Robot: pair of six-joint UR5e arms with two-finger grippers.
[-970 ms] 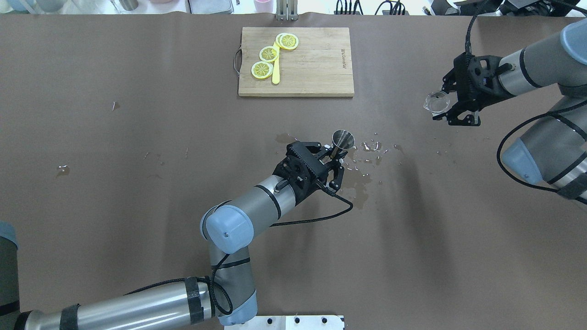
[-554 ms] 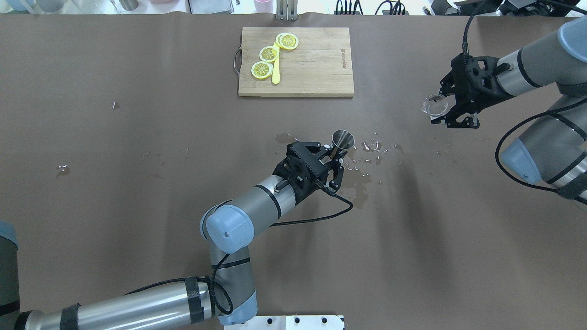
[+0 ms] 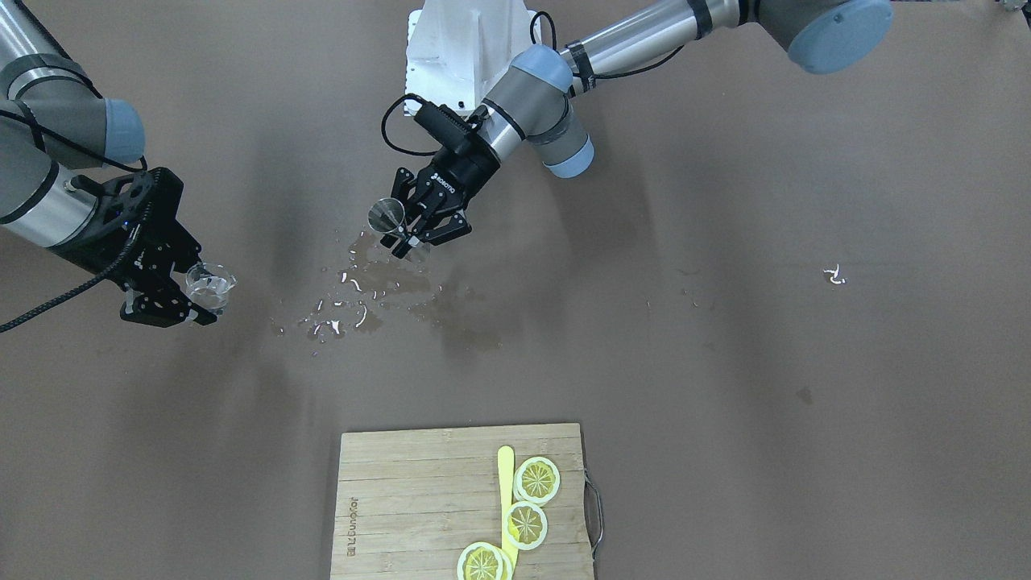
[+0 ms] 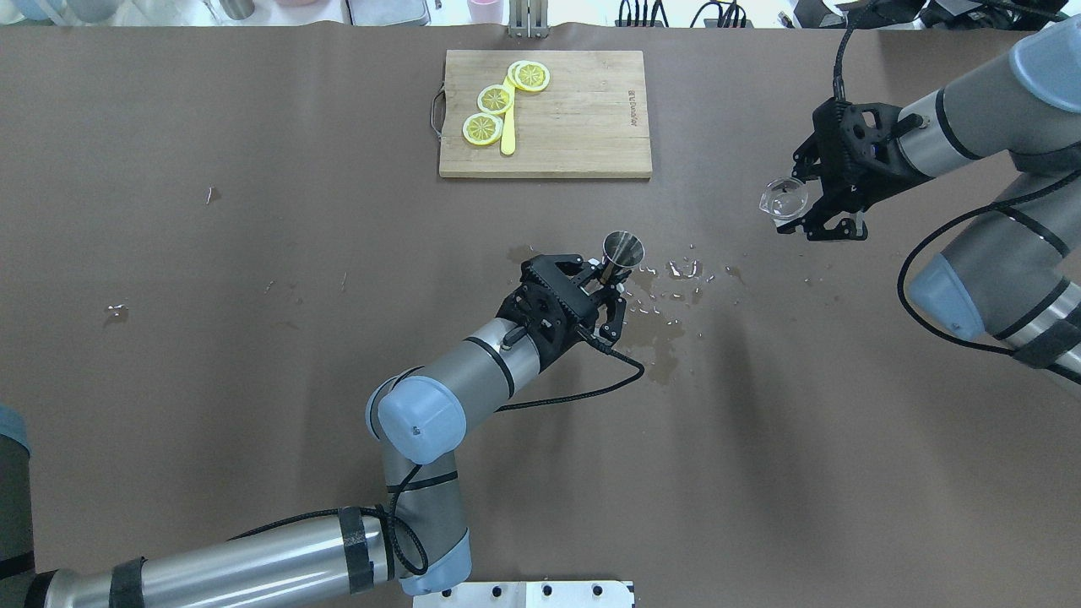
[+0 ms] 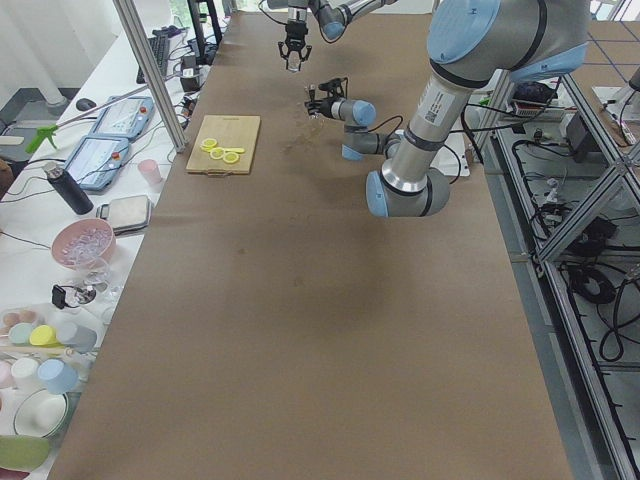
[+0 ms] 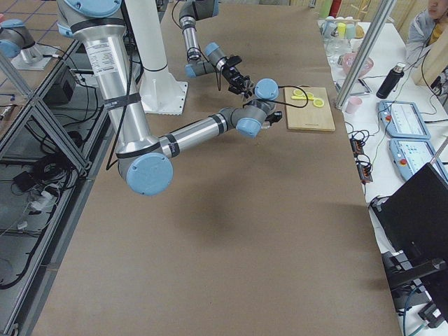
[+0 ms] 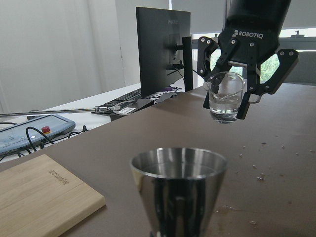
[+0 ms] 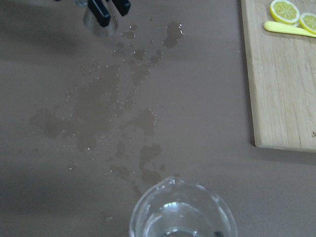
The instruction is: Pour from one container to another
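1. The left arm (image 4: 473, 371) comes in low from the near edge with its elbow bent and its forearm angled toward mid-table.
2. The left gripper (image 4: 610, 280) points forward, its fingers closed on the waist of an upright metal jigger (image 4: 622, 248).
3. The right arm (image 4: 963, 127) reaches in from the right side, wrist raised off the table.
4. The right gripper (image 4: 800, 207) clamps a small glass cup (image 4: 781, 197) by its sides. The cup seems roughly level, though from above this is hard to judge.

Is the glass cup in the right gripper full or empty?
Partly full. The glass cup, upright in the right gripper, shows clear liquid pooled in its lower part.
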